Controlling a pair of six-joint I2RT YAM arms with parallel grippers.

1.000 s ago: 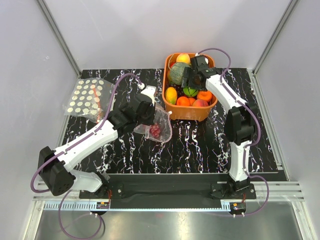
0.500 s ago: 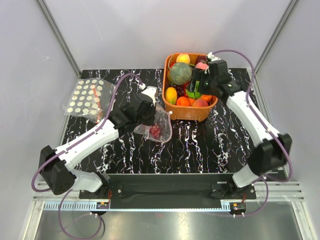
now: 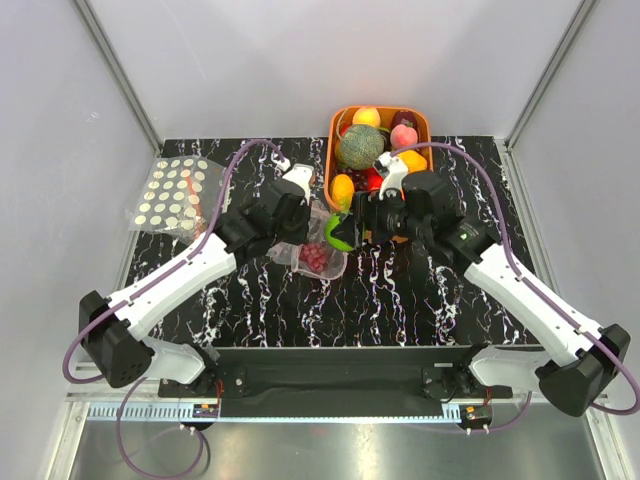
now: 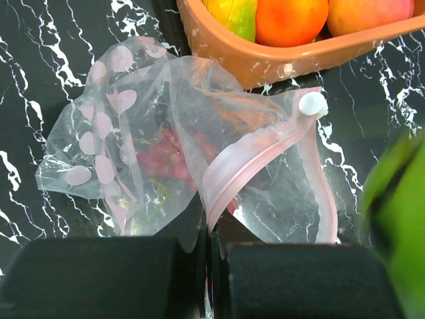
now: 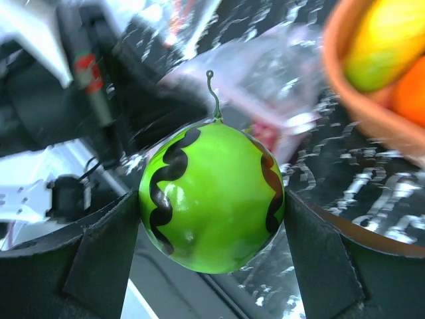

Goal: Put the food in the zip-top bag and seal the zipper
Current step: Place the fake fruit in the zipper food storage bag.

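Note:
The zip-top bag point(image 3: 318, 257) point(image 4: 166, 153), clear with pink dots, lies on the black marbled table in front of the basket, with red grapes point(image 4: 163, 158) inside. My left gripper point(image 3: 298, 236) point(image 4: 211, 229) is shut on the pink zipper point(image 4: 255, 156) strip at the mouth and holds that edge up. Its white slider point(image 4: 312, 104) sits at the far end. My right gripper point(image 3: 347, 232) point(image 5: 212, 199) is shut on a small green toy watermelon point(image 3: 337, 232) point(image 5: 212, 196) with black wavy stripes, held in the air just right of the bag's mouth point(image 5: 265, 86).
An orange basket point(image 3: 427, 125) point(image 4: 265, 58) point(image 5: 342, 93) of toy fruit stands right behind the bag. A second clear bag point(image 3: 172, 195) with cream dots lies at the table's far left. Grey walls close in the table on three sides.
My right arm has swung out of the basket, toward the left and nearer, carrying the green watermelon to the bag's mouth. The left gripper has kept its hold, shifting only slightly.

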